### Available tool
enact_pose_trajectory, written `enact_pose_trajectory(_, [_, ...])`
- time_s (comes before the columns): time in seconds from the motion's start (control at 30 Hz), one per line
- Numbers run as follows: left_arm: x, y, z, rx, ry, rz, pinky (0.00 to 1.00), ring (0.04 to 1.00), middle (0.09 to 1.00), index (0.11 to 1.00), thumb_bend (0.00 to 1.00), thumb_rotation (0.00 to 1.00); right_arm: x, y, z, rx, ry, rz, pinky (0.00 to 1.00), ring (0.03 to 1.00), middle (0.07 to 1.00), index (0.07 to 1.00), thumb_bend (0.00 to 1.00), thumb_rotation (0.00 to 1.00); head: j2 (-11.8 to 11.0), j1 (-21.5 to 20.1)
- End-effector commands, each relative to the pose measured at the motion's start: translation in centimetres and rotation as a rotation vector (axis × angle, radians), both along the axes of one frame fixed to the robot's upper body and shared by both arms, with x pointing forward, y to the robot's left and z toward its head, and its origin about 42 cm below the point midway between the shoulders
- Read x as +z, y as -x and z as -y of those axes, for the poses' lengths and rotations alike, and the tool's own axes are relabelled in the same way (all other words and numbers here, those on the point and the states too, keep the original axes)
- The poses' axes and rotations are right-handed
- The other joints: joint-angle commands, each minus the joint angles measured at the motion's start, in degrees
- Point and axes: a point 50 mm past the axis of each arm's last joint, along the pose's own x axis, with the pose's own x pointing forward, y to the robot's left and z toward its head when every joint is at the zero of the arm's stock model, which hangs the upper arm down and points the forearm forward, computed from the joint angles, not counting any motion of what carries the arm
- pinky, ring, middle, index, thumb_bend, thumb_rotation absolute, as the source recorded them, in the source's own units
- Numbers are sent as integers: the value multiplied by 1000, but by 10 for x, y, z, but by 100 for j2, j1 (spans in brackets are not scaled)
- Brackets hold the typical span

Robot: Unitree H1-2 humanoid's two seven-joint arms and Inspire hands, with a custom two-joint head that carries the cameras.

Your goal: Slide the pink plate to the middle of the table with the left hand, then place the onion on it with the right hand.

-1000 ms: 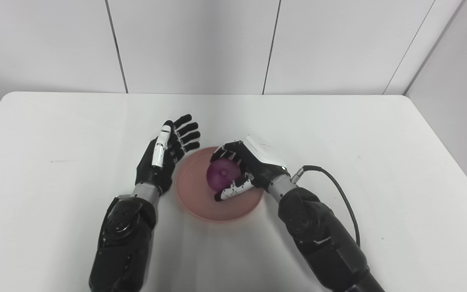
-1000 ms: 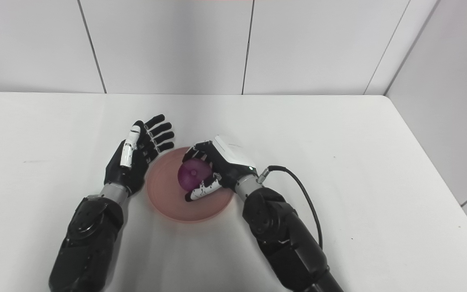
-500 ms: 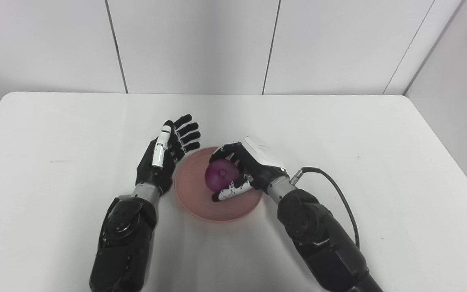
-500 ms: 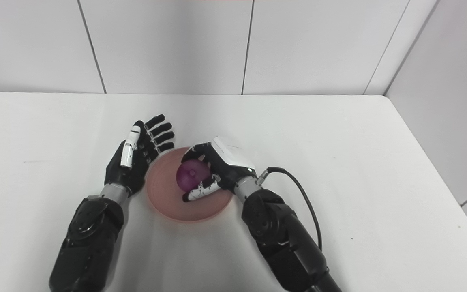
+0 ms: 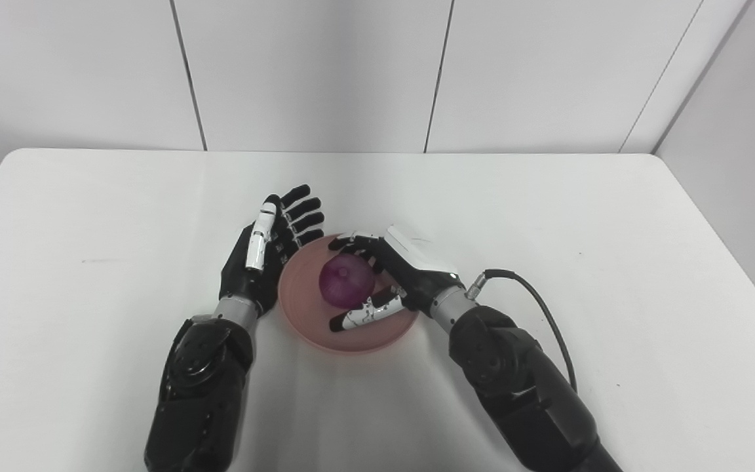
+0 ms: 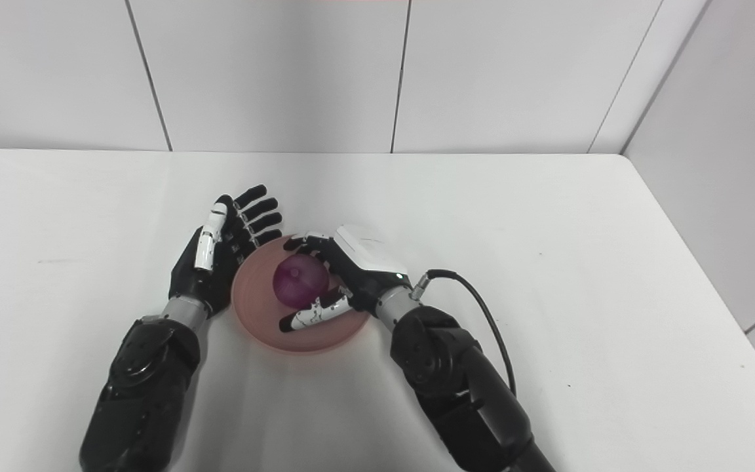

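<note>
Right hand (image 5: 396,275): at frame centre over the pink plate's right half, fingers spread loosely around the onion, thumb stretched out below it; whether any finger touches the onion is hard to say from here.
Onion (image 5: 346,289): purple, sitting in the plate's middle.
Pink plate (image 5: 299,308): on the white table (image 5: 548,216), centre of the frame (a little toward the bottom edge).
Left hand (image 5: 269,252): just left of the plate, flat, fingers apart, holding nothing, its edge against the rim.
</note>
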Motion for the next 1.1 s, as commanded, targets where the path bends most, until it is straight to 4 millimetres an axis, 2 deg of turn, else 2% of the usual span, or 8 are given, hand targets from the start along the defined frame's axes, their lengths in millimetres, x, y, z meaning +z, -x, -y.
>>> enact_pose_trajectory(0.0, [0, 0, 3, -6, -8, -6, 742, 785, 788, 771, 370, 1000, 19, -2, -4, 32, -24, 53, 624, 717, 782, 835, 1000, 357, -1, 7])
enact_pose_trajectory(0.13, [-1, 0, 2, -6, -4, -7, 745, 786, 788, 770, 368, 997, 20, 0, -3, 36, -21, 52, 667, 759, 824, 850, 1000, 353, 1, 2])
enact_pose_trajectory(0.23, [-1, -1, 1, -7, -4, -7, 745, 787, 788, 769, 367, 992, 21, 1, -2, 39, -14, 51, 676, 769, 819, 870, 1000, 358, -6, 6])
enact_pose_trajectory(0.3, [-1, -1, 1, -8, -6, -7, 752, 793, 790, 772, 366, 991, 21, 1, -2, 39, -10, 51, 739, 833, 873, 890, 1000, 374, -8, 7])
enact_pose_trajectory(0.4, [0, 0, 1, -7, -5, -11, 757, 797, 791, 773, 370, 986, 22, 2, -1, 44, -12, 53, 767, 862, 899, 904, 1000, 388, -11, 7])
enact_pose_trajectory(0.67, [0, -2, 0, -14, -11, -7, 761, 795, 793, 777, 376, 988, 27, 6, 3, 48, -43, 64, 792, 875, 901, 908, 1000, 378, -34, 20])
enact_pose_trajectory(1.07, [0, -3, -1, -16, -9, -4, 764, 791, 793, 774, 370, 986, 44, 8, 15, 39, -102, 156, 789, 878, 912, 926, 1000, 427, -60, 23])
